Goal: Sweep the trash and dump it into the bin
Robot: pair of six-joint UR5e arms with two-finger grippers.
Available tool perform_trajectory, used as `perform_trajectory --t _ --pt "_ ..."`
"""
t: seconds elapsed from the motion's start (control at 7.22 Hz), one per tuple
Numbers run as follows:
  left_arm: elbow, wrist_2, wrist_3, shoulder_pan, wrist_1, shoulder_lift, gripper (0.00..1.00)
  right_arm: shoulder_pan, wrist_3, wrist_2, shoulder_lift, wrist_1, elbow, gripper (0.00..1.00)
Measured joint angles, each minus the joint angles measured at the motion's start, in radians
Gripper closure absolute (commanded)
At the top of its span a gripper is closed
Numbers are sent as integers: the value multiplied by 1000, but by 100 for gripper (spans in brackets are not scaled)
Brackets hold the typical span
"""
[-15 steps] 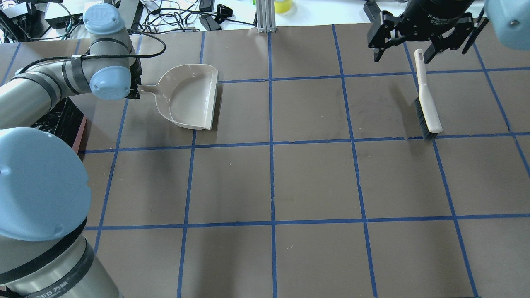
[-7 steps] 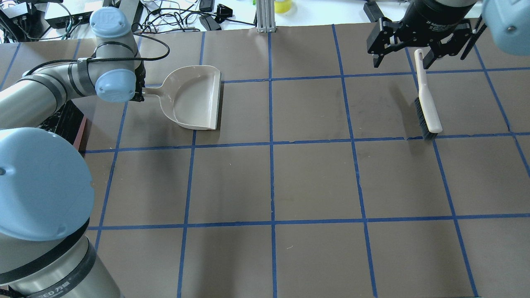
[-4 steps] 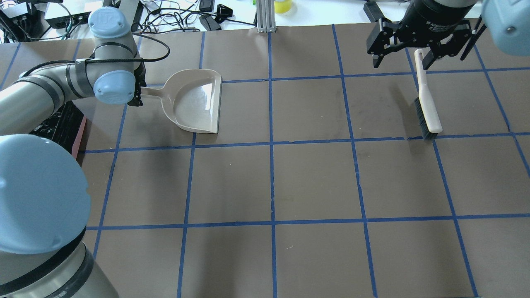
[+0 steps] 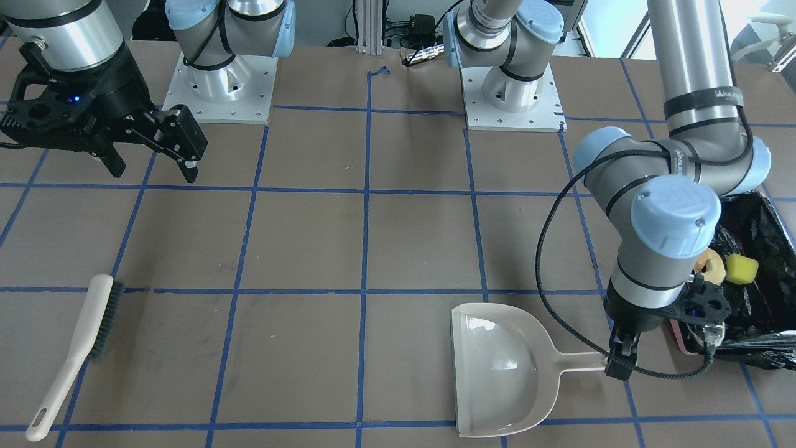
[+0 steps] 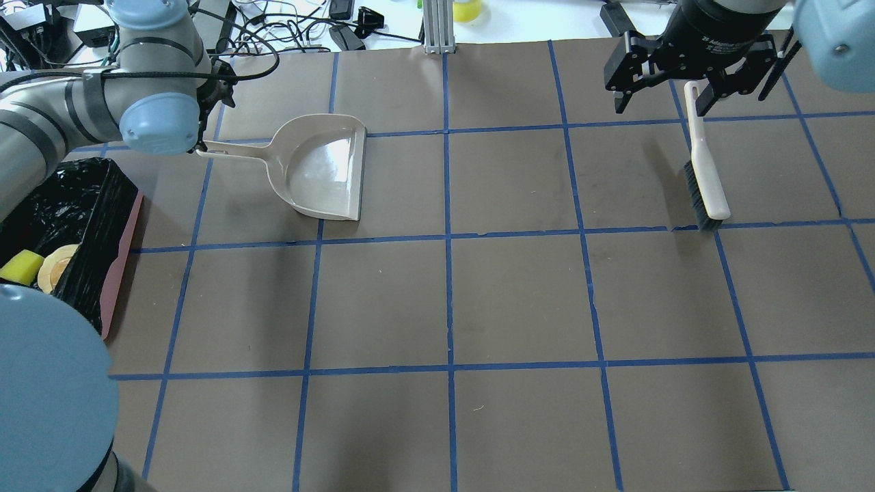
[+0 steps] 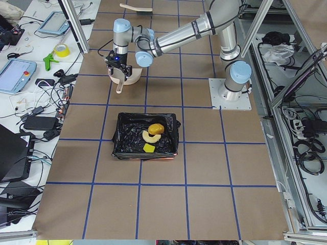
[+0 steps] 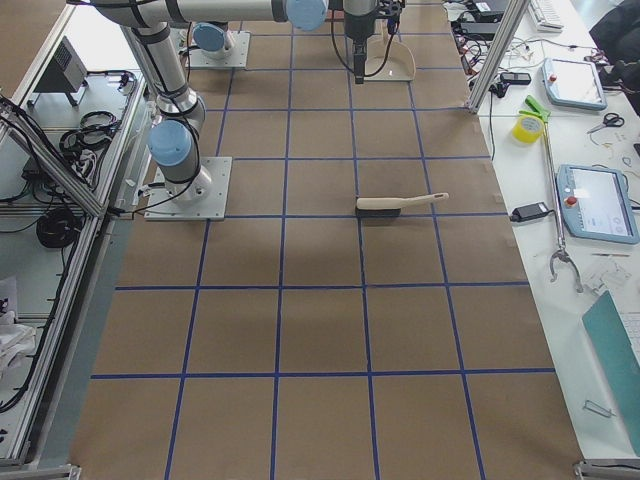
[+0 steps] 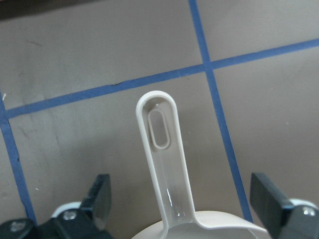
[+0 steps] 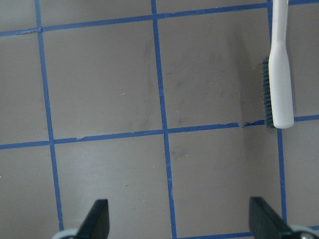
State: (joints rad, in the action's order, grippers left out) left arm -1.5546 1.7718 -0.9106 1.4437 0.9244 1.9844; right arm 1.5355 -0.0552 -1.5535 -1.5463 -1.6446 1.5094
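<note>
- At the far left of the table (image 5: 519, 294), the dustpan (image 5: 321, 167) lies flat with its mouth facing right, and nothing shows in its bowl.
- The left gripper (image 8: 184, 193) hangs over the dustpan's handle (image 8: 160, 144). Its fingers (image 8: 99, 191) are spread wide on either side and touch neither edge, so the handle is free.
- The trash is in the bin (image 5: 117, 287) at the table's left edge, nearer the robot than the dustpan. The bread roll (image 6: 156, 128), the croissant (image 6: 147, 137) and the sponge piece (image 6: 149, 148) lie together on the black bag (image 6: 122, 143).
- The right gripper (image 5: 663, 97) hovers at the far right, jaws spread and empty, high over the bare surface beside the brush (image 5: 704, 171), which lies on the table.
- The dump looks done, so the step in hand is most likely the left arm pulling clear of the dustpan.
- This goes best as a straight rise with the fingers kept spread, so that neither pad clips the handle and drags the pan across the table.
- Any sideways move should wait until the fingertips are above the handle.
- The black cable (image 4: 538, 249) loops down close to the handle and could hook it on the way up, so it needs watching.
- A retreat toward the near left passes the bin, so the arm should stay high to avoid snagging the bag's crinkled edge.
</note>
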Motion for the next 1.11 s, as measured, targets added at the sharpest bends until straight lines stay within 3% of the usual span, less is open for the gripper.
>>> perform_trajectory --t 0.28,0.55,1.11 --pt "2 -42 167 1 97 -93 0 -1 0 -1 0 0 3 0" --pt "-11 -128 473 18 146 -174 0 -2 2 -4 0 0 5 0" --pt "-21 -139 741 37 416 -306 0 -3 8 -7 0 1 6 0"
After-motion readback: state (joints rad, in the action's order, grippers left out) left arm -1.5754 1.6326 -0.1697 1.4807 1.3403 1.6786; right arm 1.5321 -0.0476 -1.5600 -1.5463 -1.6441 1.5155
